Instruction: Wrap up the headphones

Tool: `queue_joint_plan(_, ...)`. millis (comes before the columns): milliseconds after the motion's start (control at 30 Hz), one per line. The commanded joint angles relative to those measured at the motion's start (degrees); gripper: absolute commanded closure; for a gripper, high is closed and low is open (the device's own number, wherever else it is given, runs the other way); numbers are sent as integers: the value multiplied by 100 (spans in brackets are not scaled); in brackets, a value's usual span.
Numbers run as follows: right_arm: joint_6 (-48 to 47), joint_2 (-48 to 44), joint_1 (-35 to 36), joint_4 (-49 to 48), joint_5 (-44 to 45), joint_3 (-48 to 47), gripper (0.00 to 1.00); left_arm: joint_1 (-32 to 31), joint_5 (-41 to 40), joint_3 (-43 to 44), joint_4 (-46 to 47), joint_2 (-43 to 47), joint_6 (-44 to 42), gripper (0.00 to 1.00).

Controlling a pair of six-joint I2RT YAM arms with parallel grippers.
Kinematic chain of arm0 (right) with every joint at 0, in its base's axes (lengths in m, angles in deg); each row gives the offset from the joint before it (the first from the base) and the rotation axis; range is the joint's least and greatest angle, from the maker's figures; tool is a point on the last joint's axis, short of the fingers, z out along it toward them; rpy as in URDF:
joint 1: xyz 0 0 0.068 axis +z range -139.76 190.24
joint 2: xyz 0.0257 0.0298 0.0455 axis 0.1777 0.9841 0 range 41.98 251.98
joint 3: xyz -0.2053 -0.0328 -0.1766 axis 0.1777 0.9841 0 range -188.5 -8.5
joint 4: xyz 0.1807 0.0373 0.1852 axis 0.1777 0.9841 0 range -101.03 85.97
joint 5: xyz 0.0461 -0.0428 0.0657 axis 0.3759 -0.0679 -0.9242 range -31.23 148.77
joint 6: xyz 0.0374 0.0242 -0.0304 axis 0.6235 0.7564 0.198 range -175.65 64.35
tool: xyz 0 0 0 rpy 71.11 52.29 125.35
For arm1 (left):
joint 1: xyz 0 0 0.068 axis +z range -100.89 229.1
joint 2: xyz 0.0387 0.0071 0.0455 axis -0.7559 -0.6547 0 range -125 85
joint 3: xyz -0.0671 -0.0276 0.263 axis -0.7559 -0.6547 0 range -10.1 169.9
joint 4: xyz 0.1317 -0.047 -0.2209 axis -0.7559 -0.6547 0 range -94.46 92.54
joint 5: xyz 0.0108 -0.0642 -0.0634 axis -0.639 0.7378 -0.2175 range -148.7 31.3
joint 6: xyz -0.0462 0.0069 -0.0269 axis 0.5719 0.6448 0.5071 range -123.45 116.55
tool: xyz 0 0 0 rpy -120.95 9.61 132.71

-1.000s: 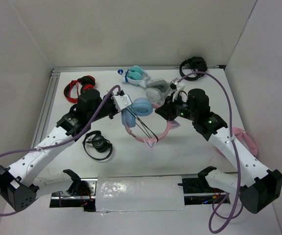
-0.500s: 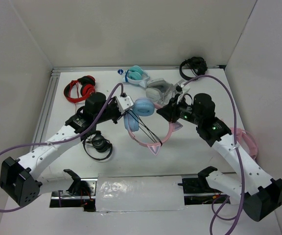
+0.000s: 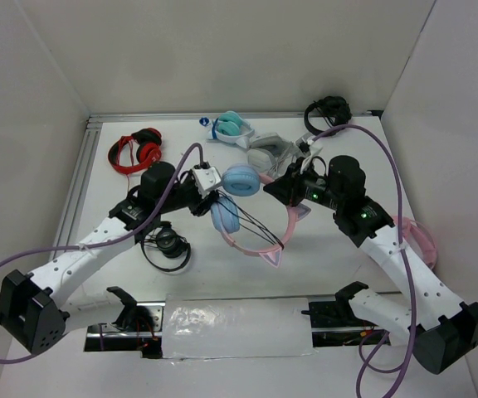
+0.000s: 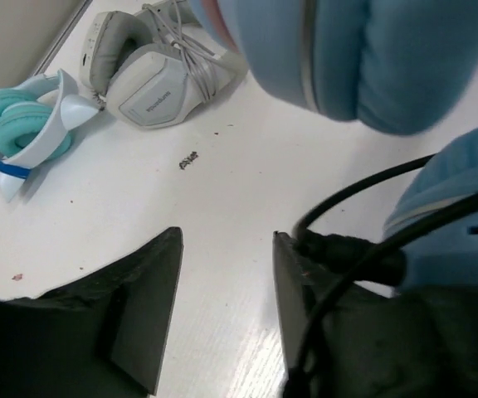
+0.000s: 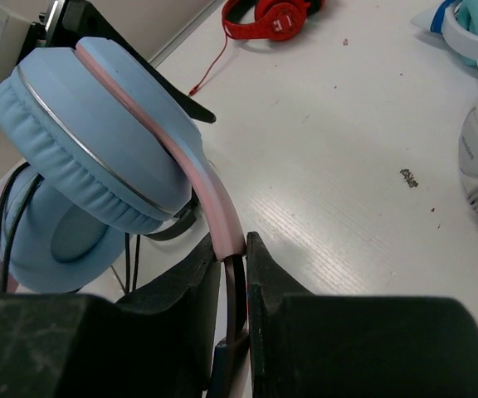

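Left gripper: fingers apart, bare table showing between them, black cable plug just beside one finger. The headphones are mid-table between both arms, blue cups next to the left gripper. Right gripper: clamped on the pink headband, just below a cup.

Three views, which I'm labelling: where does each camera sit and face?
Top external: above, behind the bases, looking down at the table; left arm and right arm show.
Left wrist: on left arm, facing headphones' blue cups; its fingers below.
Right wrist: on right arm, facing the headband pinched between its fingers.
All share the headphones.
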Motion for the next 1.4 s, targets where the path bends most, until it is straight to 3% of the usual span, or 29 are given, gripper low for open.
queue_joint_plan(0, 408, -71, -44, -712, 264, -462, 100, -34, 650, -256, 323, 321, 180, 39)
queue_joint_plan(67, 320, -45, -53, -651, 211, -576, 100, -34, 712, -494, 483, 453, 242, 24)
queue_joint_plan(133, 268, -18, -45, -537, 159, -690, 100, -33, 905, -626, 492, 532, 260, 20)
queue_joint_plan(167, 267, -18, -53, -510, 176, -717, 100, -34, 915, -670, 518, 568, 303, 1)
queue_joint_plan(633, 364, 96, -132, -9, -325, -945, 100, 142, 423, -732, 826, 384, 655, 1)
queue_joint_plan(1067, 109, 219, -168, 229, -299, -822, 100, 872, 607, 656, 563, 24, 1428, 1)
queue_joint_plan(1367, 223, 315, -308, 237, -500, -1287, 100, 1266, 765, 131, 685, -442, 2060, 1)
